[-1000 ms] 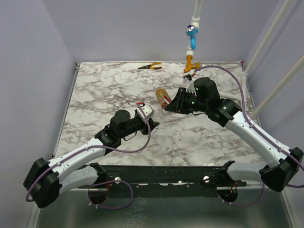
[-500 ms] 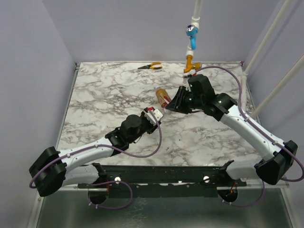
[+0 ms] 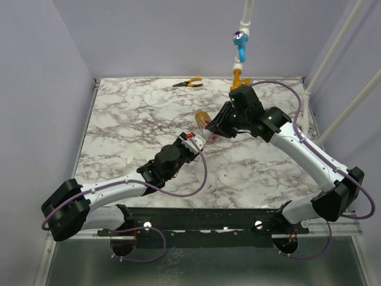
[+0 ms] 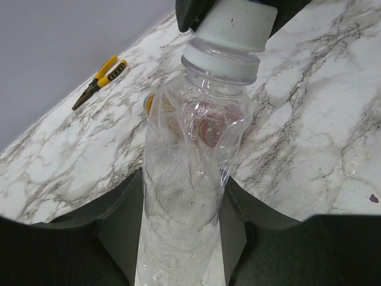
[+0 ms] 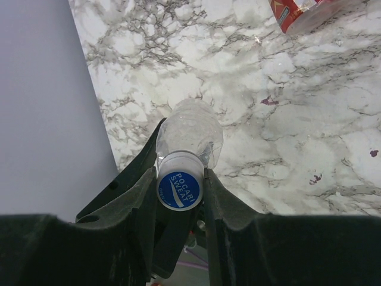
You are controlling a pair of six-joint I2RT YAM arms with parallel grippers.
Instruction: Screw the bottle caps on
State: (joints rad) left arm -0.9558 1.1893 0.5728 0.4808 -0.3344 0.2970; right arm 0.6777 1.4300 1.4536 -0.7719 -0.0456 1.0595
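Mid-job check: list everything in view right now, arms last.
clear bottle: one, transparent, crumpled, in the left gripper.
cap: one, blue top, white side, on that bottle's neck.
red-label bottle: one, amber contents, on the table, centre-far.
pliers: one, yellow-orange handles, far table edge.
valve handle: one, light blue, above the far edge.
table: one, white-grey marble.
left gripper: one, black, shut on the clear bottle.
right gripper: one, black, shut on the cap.

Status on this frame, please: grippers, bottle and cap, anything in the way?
Left gripper shut on clear bottle. Right gripper shut on cap, seated on the neck. Red-label bottle lies off to one side, not blocking.
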